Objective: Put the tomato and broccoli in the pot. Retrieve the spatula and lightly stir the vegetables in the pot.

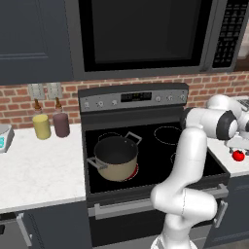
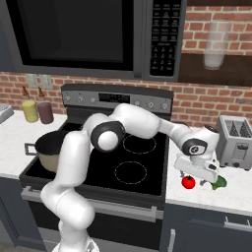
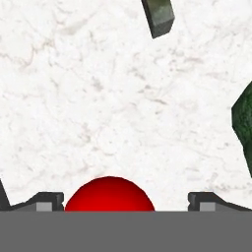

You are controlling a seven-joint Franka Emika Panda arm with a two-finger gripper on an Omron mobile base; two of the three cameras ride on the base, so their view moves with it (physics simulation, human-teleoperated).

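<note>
The pot [image 1: 115,158] sits mid-frame on the stove [image 1: 160,141], nothing visible inside. At lower right, the gripper [image 3: 126,202] hangs spread around the tomato [image 3: 110,194], broccoli [image 2: 219,182] just beside.

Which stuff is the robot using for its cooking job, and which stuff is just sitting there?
For the job:
- tomato, on the counter under the open tool
- broccoli, beside it
- pot, on the stove

Just sitting there:
- toaster
- yellow bottle and purple bottle
- microwave
</note>
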